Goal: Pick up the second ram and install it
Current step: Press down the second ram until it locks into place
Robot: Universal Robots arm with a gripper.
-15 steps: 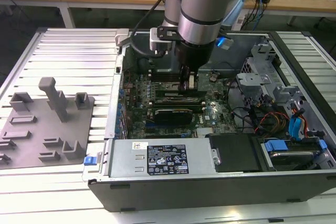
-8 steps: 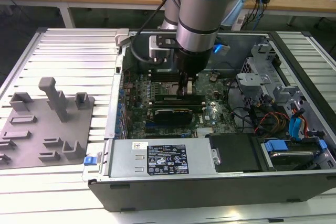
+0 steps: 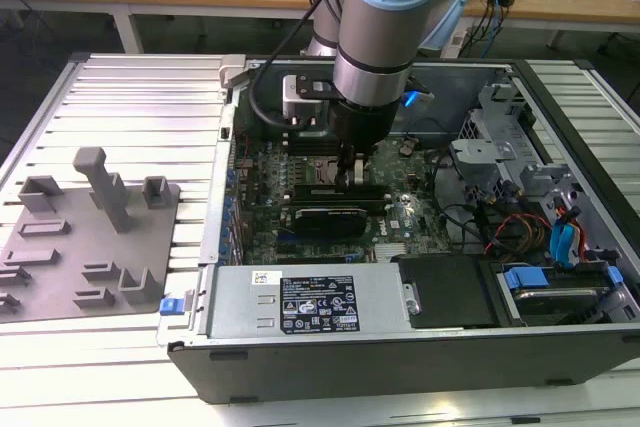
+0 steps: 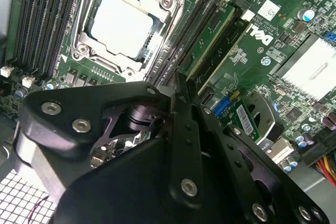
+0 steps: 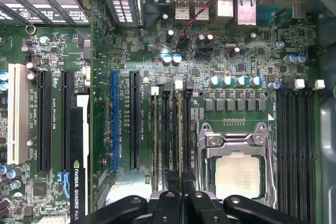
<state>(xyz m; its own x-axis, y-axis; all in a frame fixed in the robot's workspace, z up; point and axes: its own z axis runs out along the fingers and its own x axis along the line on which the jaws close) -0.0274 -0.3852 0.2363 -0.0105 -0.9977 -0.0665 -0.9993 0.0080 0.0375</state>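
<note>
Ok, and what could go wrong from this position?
The gripper grips the second ram at the memory slots, beside the CPU socket. If the stick sits tilted, pressing may bend it or harm a slot. A sideways drift could knock the gripper against the socket frame.

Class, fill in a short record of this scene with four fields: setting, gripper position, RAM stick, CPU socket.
setting: open computer case on a ribbed table
gripper position: gripper low over the motherboard, at the memory slots beside the socket
RAM stick: green stick upright in a slot, by the gripper tips
CPU socket: metal-framed, pale square centre, uncovered
</note>
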